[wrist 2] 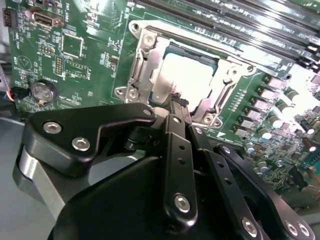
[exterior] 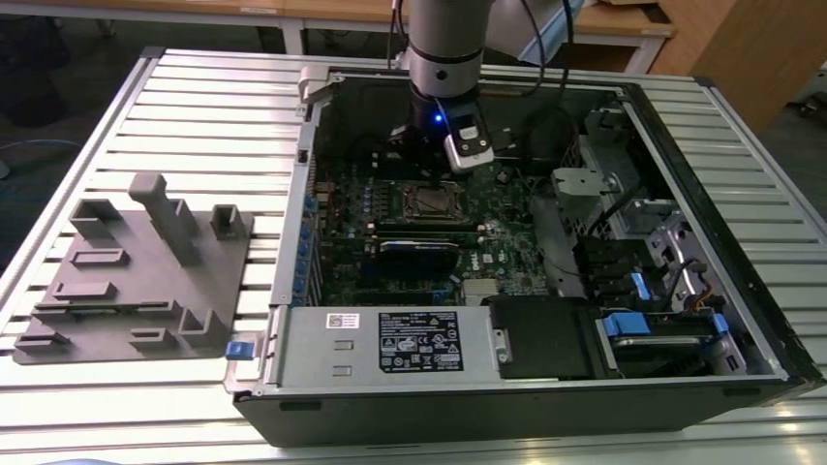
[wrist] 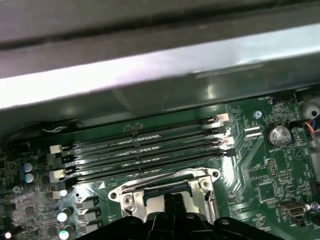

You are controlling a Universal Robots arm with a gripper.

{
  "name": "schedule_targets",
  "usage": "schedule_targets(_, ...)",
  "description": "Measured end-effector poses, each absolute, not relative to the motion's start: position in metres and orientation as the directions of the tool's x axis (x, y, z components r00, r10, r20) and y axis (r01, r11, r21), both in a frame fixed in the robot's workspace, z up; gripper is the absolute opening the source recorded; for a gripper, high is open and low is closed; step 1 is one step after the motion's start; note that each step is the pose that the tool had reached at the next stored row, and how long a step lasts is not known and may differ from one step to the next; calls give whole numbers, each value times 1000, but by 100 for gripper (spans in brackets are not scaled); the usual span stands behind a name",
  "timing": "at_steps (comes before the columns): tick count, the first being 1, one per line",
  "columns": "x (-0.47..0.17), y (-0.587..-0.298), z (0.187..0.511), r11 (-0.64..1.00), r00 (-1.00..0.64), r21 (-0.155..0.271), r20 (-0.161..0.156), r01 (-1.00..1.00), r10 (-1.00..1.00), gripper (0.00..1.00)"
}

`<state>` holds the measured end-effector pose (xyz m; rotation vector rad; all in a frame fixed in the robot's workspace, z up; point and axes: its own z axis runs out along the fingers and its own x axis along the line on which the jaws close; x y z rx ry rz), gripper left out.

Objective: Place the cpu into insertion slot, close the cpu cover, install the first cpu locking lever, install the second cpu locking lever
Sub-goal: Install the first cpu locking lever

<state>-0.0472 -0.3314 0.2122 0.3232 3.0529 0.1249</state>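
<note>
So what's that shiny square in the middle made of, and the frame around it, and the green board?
The small square cpu with the pale top face looks like brushed metal, bright under the light. The thin silver cpu cover frame around it looks like stamped steel: thin bent edges and bright glints. The flat green motherboard looks like lacquered circuit board, probably fibreglass, with fine printed lines.

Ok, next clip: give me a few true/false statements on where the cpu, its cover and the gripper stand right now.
1. The cpu sits in the insertion slot. True.
2. The cpu cover stands raised upright off the chip. False: it lies flat around it.
3. The gripper hangs at the socket's edge. True.
4. The gripper carries the cpu above the grey fixture block. False: the gripper is inside the computer case, over the motherboard.
</note>
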Motion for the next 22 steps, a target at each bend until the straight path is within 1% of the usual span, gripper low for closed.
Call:
schedule_targets(14, -47, -338, 212, 975, -976, 83, -61, 206, 211, 11)
schedule_targets(22, -47, -338, 220, 975, -976, 82, -61, 206, 211, 11)
